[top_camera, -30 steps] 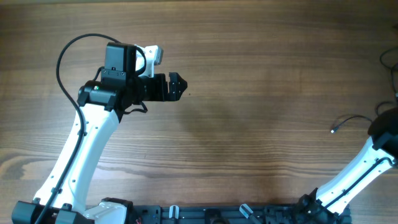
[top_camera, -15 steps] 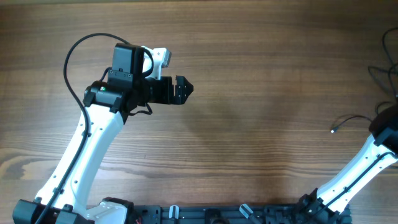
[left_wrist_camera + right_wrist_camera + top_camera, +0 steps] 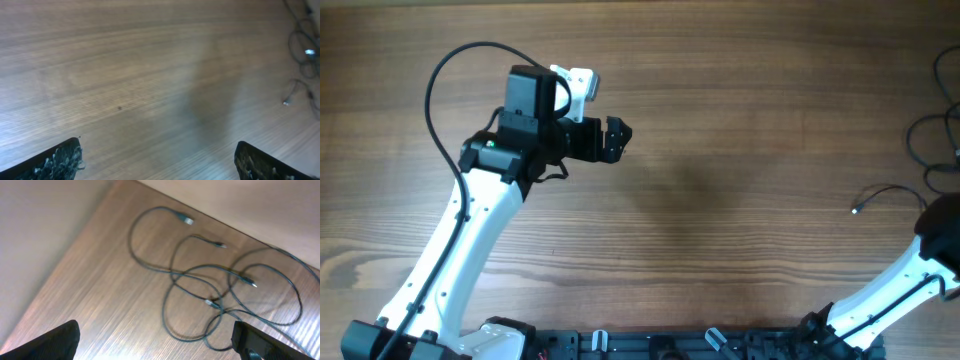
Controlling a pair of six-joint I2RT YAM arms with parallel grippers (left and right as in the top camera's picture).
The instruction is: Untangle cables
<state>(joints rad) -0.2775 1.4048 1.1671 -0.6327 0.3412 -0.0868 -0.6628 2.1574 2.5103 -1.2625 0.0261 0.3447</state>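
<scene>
The cables [image 3: 212, 303] are thin dark cords lying in loose overlapping loops on the wooden table, with small plug ends [image 3: 187, 220] pointing outward. In the overhead view they show only at the far right edge, with one plug end [image 3: 857, 209] reaching inward. My right gripper [image 3: 155, 347] hovers above the loops, open, with nothing between its fingers. My left gripper [image 3: 615, 138] is open over bare wood left of centre, far from the cables [image 3: 299, 42], which sit at the top right of its wrist view.
The right arm [image 3: 920, 260] rises from the base rail [image 3: 700, 345] and leaves the overhead frame at the right. The table's far edge [image 3: 200, 215] runs close behind the cables. A thick black wire [image 3: 445, 90] arcs over the left arm.
My left gripper has moved right and slightly farther back. The right arm has dropped lower at the right edge, and more cable loops now show there.
</scene>
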